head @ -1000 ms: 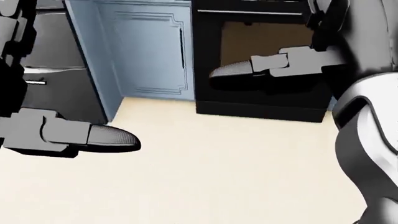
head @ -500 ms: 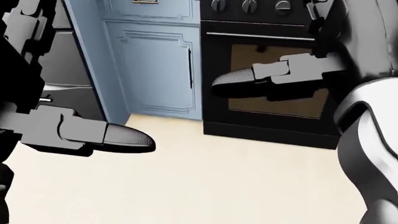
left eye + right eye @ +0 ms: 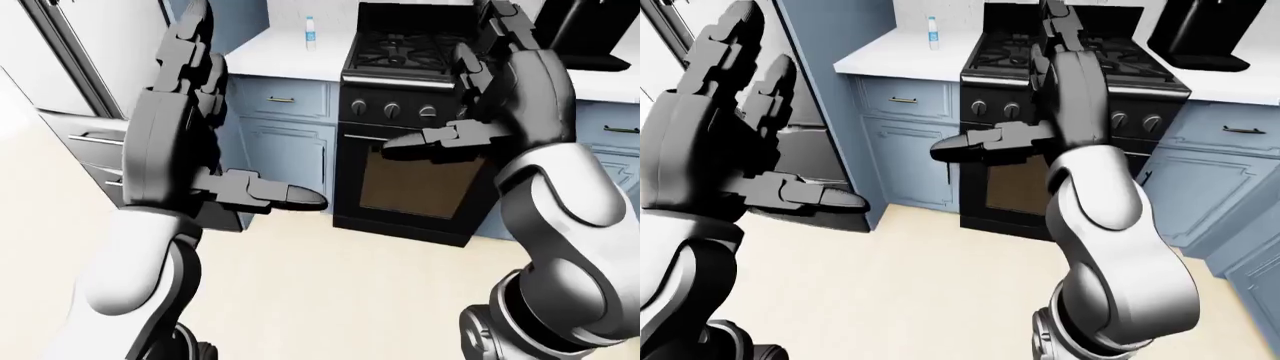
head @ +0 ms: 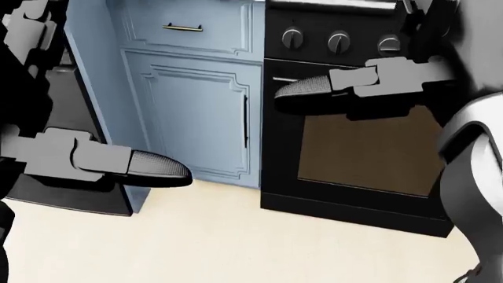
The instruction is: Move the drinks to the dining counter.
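1. Nearest us, our left hand (image 3: 200, 142) is raised with its grey fingers spread and its thumb pointing right; it holds nothing.
2. Our right hand (image 3: 500, 90) is likewise raised, fingers spread and empty, in front of the black oven with the brown glass door (image 3: 415, 187).
3. Between us and the units lies bare cream floor (image 3: 330, 300), so we judge the step in hand to be the approach.
4. Left of the oven stand pale blue cabinet doors (image 3: 905, 161), with a steel-grey fridge (image 3: 805, 161) further left.
5. Farthest, a small clear bottle with a blue label (image 3: 933, 33) stands upright on the white countertop (image 3: 890, 56), left of the black gas hob (image 3: 1080, 52). We should step toward it and lower the arms only once within reach.
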### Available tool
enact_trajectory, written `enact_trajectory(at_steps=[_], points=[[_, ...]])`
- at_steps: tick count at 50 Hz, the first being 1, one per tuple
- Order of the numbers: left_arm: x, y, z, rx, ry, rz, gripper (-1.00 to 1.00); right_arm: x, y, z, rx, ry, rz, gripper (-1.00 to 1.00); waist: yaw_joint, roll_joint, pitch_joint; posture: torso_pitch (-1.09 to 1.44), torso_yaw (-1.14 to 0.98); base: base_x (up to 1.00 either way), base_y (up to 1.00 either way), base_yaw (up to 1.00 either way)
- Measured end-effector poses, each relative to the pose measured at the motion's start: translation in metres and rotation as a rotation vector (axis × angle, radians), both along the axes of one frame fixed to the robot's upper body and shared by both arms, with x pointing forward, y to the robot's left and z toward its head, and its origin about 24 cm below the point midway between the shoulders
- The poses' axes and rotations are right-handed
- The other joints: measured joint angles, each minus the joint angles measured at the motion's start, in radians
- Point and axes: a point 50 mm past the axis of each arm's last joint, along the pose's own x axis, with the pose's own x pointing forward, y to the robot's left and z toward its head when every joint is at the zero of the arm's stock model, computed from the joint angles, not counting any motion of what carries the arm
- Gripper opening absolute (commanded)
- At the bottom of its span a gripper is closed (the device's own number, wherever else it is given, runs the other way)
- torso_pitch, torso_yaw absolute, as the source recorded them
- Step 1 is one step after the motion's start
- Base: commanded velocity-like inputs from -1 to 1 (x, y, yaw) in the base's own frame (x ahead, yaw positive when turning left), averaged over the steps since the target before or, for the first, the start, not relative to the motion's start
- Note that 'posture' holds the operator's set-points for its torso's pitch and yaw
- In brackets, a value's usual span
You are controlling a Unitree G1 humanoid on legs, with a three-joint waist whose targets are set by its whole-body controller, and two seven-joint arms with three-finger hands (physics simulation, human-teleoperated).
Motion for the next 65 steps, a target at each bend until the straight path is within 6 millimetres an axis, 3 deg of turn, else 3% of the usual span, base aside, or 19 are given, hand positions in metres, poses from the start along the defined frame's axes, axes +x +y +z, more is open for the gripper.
enact_trajectory(at_steps=[5, 7, 9, 11, 19, 21, 23, 25, 30, 35, 37, 39, 42, 44, 48, 52, 56, 61, 65], points=[[-0.003, -0.001, 0.007, -0.003, -0.048, -0.006, 1.0, -0.006, -0.001, 0.009, 0.008, -0.065, -0.001, 1.0, -0.019, 0.035, -0.014, 0.0, 0.0, 0.72, 0.0, 0.0], [-0.003, -0.001, 0.007, -0.002, -0.044, -0.003, 1.0, -0.005, -0.001, 0.008, 0.008, -0.056, -0.002, 1.0, 0.0, 0.077, -0.014, 0.0, 0.0, 0.72, 0.0, 0.0], [0.001, 0.003, 0.0, -0.003, 0.004, 0.018, 1.0, -0.001, 0.003, 0.0, 0.003, -0.004, 0.015, 1.0, 0.009, 0.077, 0.031, 0.0, 0.0, 0.71, 0.0, 0.0], [0.002, 0.004, -0.003, -0.003, 0.026, 0.032, 1.0, 0.0, 0.004, -0.004, -0.007, 0.031, 0.029, 1.0, 0.018, 0.086, 0.027, 0.0, 0.0, 0.71, 0.0, 0.0], [-0.005, 0.003, 0.009, -0.008, -0.055, 0.018, 1.0, -0.01, 0.003, 0.012, 0.004, -0.078, 0.02, 1.0, 0.042, 0.048, -0.024, 0.0, 0.0, 0.62, 0.0, 0.0], [-0.003, 0.003, 0.009, -0.011, -0.051, 0.023, 1.0, -0.008, 0.003, 0.011, 0.004, -0.065, 0.022, 1.0, 0.032, 0.001, -0.015, 0.0, 0.0, 0.48, 0.0, 0.0], [-0.001, 0.0, 0.002, -0.007, -0.007, 0.006, 1.0, -0.003, 0.0, 0.003, 0.007, -0.015, 0.004, 1.0, 0.018, 0.002, 0.036, 0.0, 0.0, 0.46, 0.0, 0.0], [0.003, -0.003, -0.001, 0.012, 0.033, -0.013, 1.0, 0.0, -0.004, 0.0, 0.013, 0.025, -0.02, 1.0, 0.01, -0.012, 0.037, 0.0, 0.0, 0.42, 0.0, 0.0], [-0.004, 0.0, 0.009, 0.0, -0.035, 0.0, 1.0, -0.007, -0.001, 0.012, 0.011, -0.048, -0.008, 1.0, 0.005, 0.013, -0.008, 0.0, 0.0, 0.39, 0.0, 0.0], [-0.004, 0.001, 0.012, -0.001, -0.05, 0.0, 1.0, -0.008, -0.001, 0.014, 0.018, -0.064, -0.004, 1.0, 0.012, 0.081, -0.004, 0.0, 0.0, 0.38, 0.0, 0.0], [-0.001, 0.004, 0.006, -0.004, -0.008, 0.021, 1.0, -0.004, 0.003, 0.007, 0.008, -0.01, 0.014, 1.0, 0.019, 0.076, 0.025, 0.0, 0.0, 0.37, 0.0, 0.0], [0.001, 0.004, 0.006, -0.003, 0.009, 0.032, 1.0, -0.003, 0.005, 0.006, -0.004, 0.01, 0.028, 1.0, 0.021, 0.084, 0.016, 0.0, 0.0, 0.36, 0.0, 0.0], [-0.003, 0.003, 0.009, 0.0, -0.024, 0.018, 1.0, -0.008, 0.002, 0.012, 0.006, -0.032, 0.017, 1.0, 0.016, 0.078, -0.014, 0.0, 0.0, 0.16, 0.0, 0.0], [-0.006, 0.003, 0.013, -0.003, -0.06, 0.009, 1.0, -0.012, 0.001, 0.018, 0.02, -0.08, 0.008, 1.0, 0.015, 0.067, -0.003, 0.0, 0.0, 0.0, 0.0, 0.0], [-0.004, 0.005, 0.011, -0.009, -0.045, 0.022, 1.0, -0.01, 0.003, 0.016, 0.02, -0.063, 0.008, 1.0, 0.016, -0.008, 0.025, 0.0, 0.0, 0.0, 0.0, 0.0], [0.0, 0.001, 0.003, 0.012, 0.02, -0.003, 1.0, -0.003, -0.002, 0.006, 0.018, 0.014, -0.018, 1.0, 0.016, -0.007, 0.053, 0.0, 0.0, 0.0, 0.0, 0.0], [-0.003, 0.0, 0.007, 0.009, -0.01, -0.005, 1.0, -0.004, -0.003, 0.011, 0.02, -0.008, -0.025, 1.0, 0.023, -0.009, 0.048, 0.0, 0.0, 0.0, 0.0, 0.0], [-0.007, 0.001, 0.012, -0.003, -0.061, 0.004, 1.0, -0.009, -0.001, 0.016, 0.024, -0.066, -0.006, 1.0, 0.01, 0.047, 0.022, 0.0, 0.0, 0.03, 0.0, 0.0], [-0.004, 0.003, 0.009, -0.003, -0.029, 0.018, 1.0, -0.005, 0.002, 0.01, 0.015, -0.024, 0.009, 1.0, 0.022, 0.016, 0.019, 0.0, 0.0, 0.03, 0.0, 0.0]])
